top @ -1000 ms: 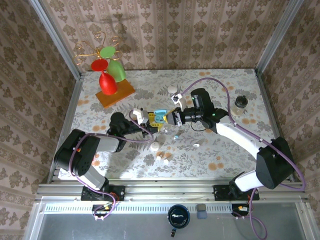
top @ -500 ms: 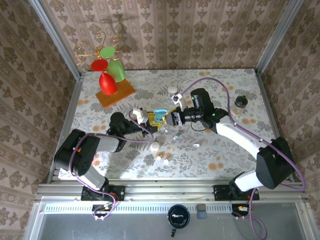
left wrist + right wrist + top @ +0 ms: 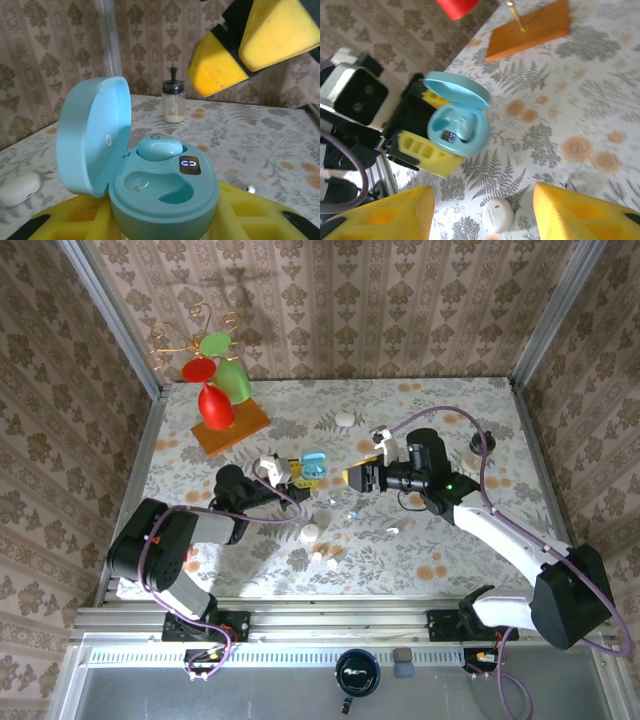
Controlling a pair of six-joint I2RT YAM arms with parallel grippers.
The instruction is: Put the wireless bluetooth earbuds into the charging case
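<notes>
Right of the charging case [image 3: 314, 468], clamped lid-open in my left gripper [image 3: 298, 473] with one earbud [image 3: 159, 148] seated, my right gripper [image 3: 357, 478] hung open, empty; a loose teal earbud [image 3: 351, 512] lay near-side of the case, closest to that right gripper.

Mostly black left arm [image 3: 165, 540], lower left; white right arm [image 3: 500, 532] with black joints, lower right. Purple cables [image 3: 450, 412] loop along both. The right gripper [image 3: 352, 478] has yellow wedge fingers [image 3: 580, 210].

Left gripper [image 3: 300, 476] clamps the charging case [image 3: 316, 466] (fingers snug); right gripper [image 3: 354, 478] hangs open alongside.
</notes>
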